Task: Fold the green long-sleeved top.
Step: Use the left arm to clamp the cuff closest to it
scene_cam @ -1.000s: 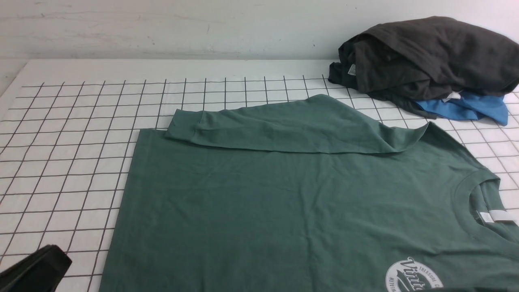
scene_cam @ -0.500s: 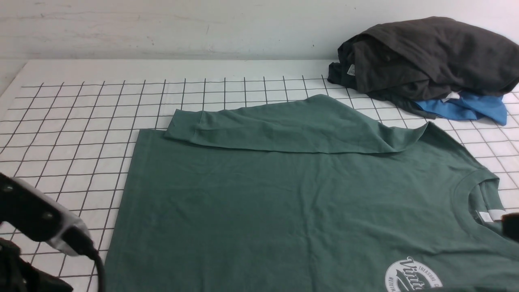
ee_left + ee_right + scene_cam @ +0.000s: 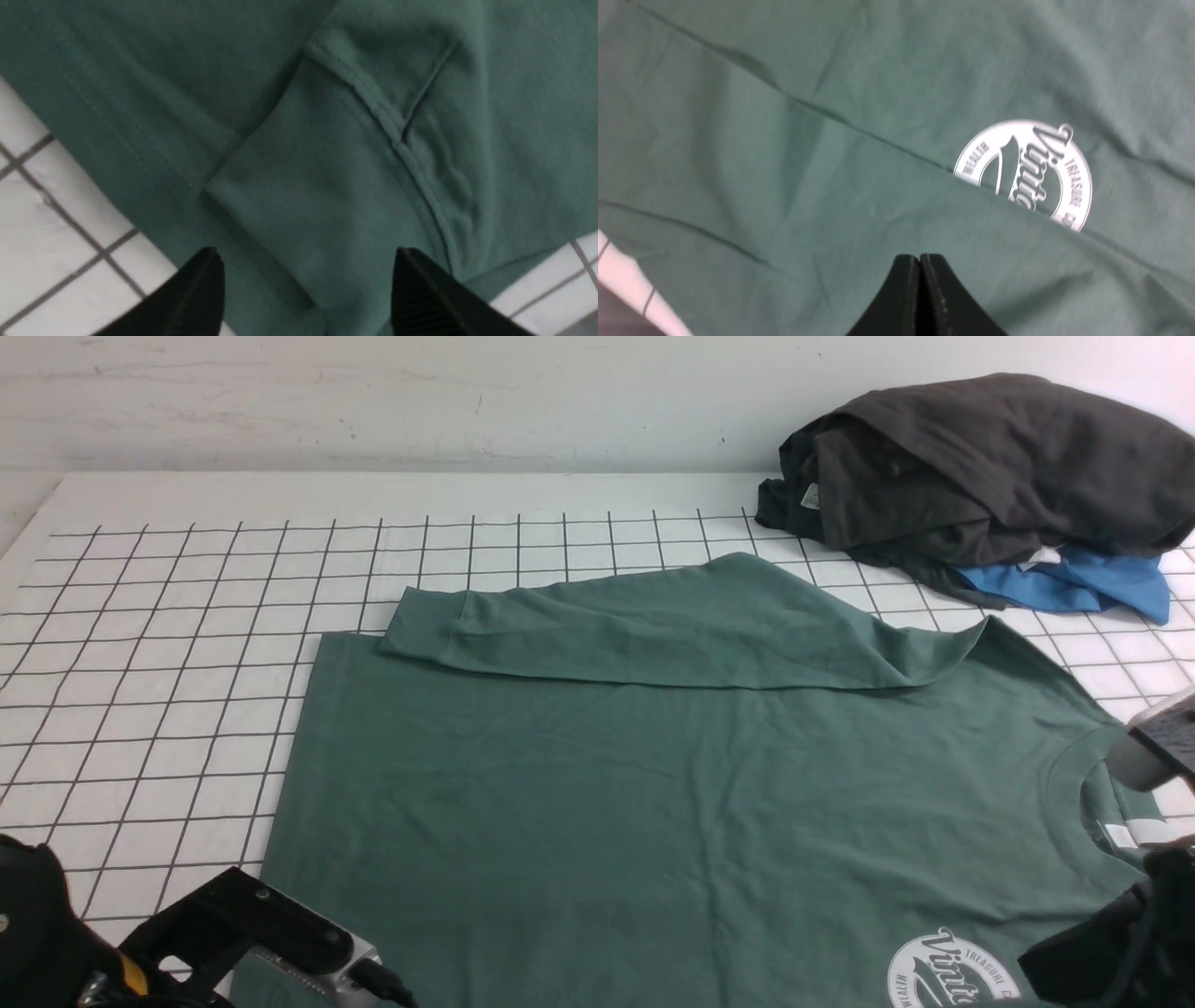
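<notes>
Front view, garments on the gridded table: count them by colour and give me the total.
dark green cotton long-sleeved top: 1
dark grey crumpled garment: 1
bright blue garment under the grey one: 1
Total: 3

Soft, even light fills the front view: the white bench (image 3: 187, 495) is bright without glare, and the green long-sleeved top (image 3: 653, 784) throws only a thin shadow under its folded sleeve. The dark grey garment (image 3: 980, 467) loses detail in its folds. The left wrist view is dimmer and soft, the left tool (image 3: 306, 254) blurred at the frame's edge. In the right wrist view the logo (image 3: 1024, 175) lettering looks slightly smeared.
</notes>
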